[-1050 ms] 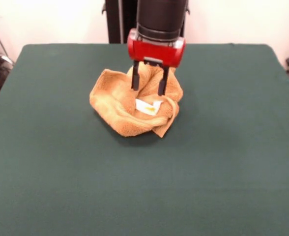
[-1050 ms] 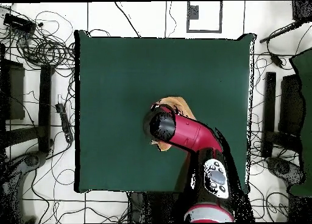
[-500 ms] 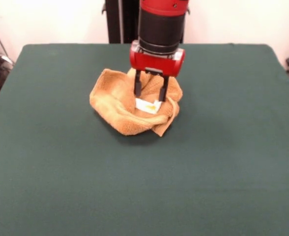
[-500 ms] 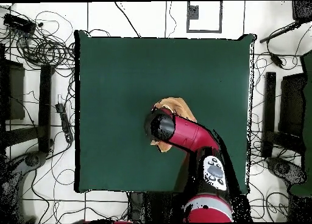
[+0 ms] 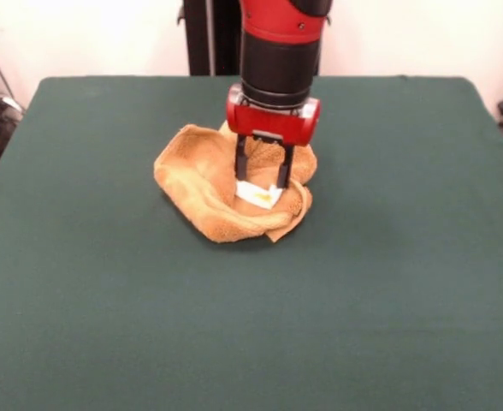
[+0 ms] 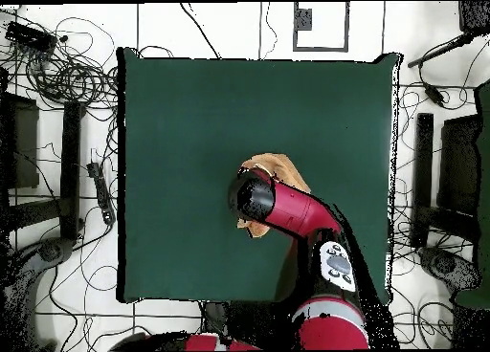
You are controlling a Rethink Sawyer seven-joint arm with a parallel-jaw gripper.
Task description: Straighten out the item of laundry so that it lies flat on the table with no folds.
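Now the towel (image 5: pixel 226 184) is seen bunched up in a soft heap on the green bench (image 5: pixel 106 300), a bit toward the far side and near the middle from side to side. In the view from above, most of it is hidden under the red arm (image 6: pixel 297 209), and only a small orange bit (image 6: pixel 273 164) peeks out. The tool (image 5: pixel 261 181) is pushed down into the dip in the middle of the heap, just by the small white label (image 5: pixel 257 195). Its two black fingers (image 5: pixel 240 163) are spread apart, one on each side of a fold, and nothing is gripped yet. To do this step well, the fingers should probably be closed on just one layer of cloth, best at an edge or a corner and not on a thick lump. Then the cloth could be lifted a little and pulled out sideways, so that the folds are drawn open and not dragged along in a ball. A grip on two layers would likely keep the fold shut. The heap is rounded, with its edges rolled up and in. It looks a little longer from side to side than from front to back, but a true long side cannot be told while it is crumpled. The label faces up.
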